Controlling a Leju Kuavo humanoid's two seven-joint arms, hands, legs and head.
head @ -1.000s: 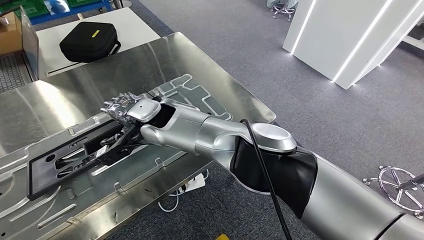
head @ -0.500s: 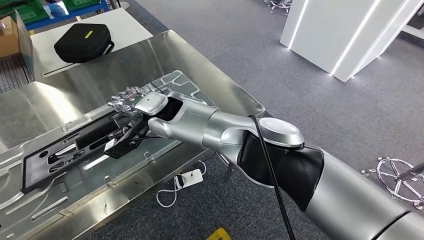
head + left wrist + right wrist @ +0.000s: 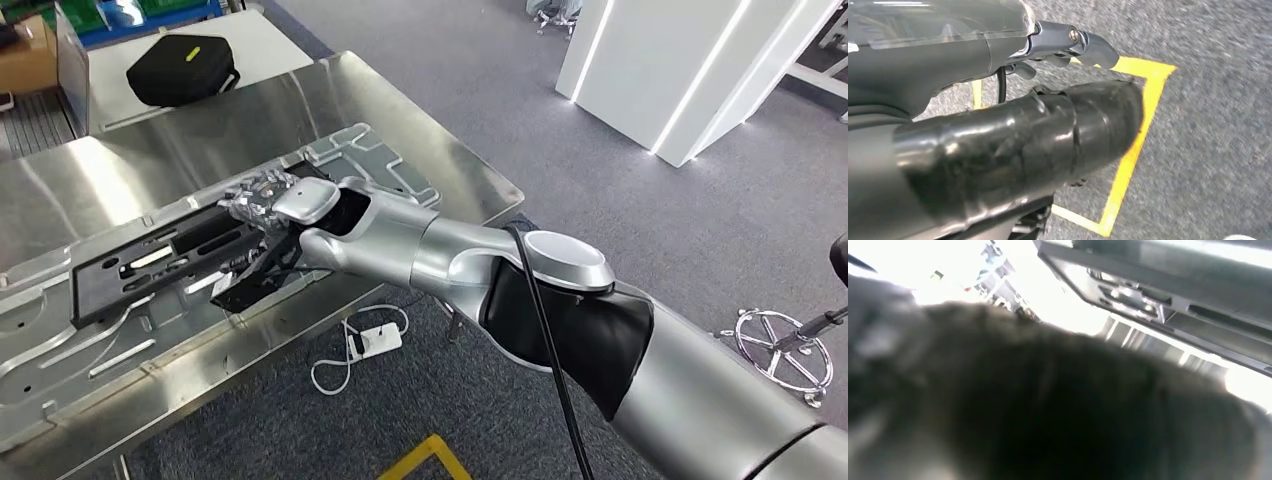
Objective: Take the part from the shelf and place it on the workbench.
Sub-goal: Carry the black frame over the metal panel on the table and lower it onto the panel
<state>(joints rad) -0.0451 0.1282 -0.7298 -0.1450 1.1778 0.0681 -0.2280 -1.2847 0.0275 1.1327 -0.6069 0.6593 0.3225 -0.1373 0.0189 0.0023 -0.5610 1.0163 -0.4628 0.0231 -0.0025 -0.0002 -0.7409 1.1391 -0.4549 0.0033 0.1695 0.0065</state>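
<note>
Black part (image 3: 160, 262): flat on the steel workbench (image 3: 120, 170), over a stamped metal panel (image 3: 370, 165). Right hand (image 3: 262, 200): fingers curled, resting on the part's near end; actual grasp cannot be told. Left hand (image 3: 1068, 45): hangs over floor, fingers curled, holding nothing.

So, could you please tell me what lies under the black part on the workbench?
The black part lies on a stamped metal panel that sits on the steel workbench. The right hand covers the part's near end, so what lies beneath there is hidden.

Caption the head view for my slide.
Right hand holds the black part on the metal workbench.
</note>
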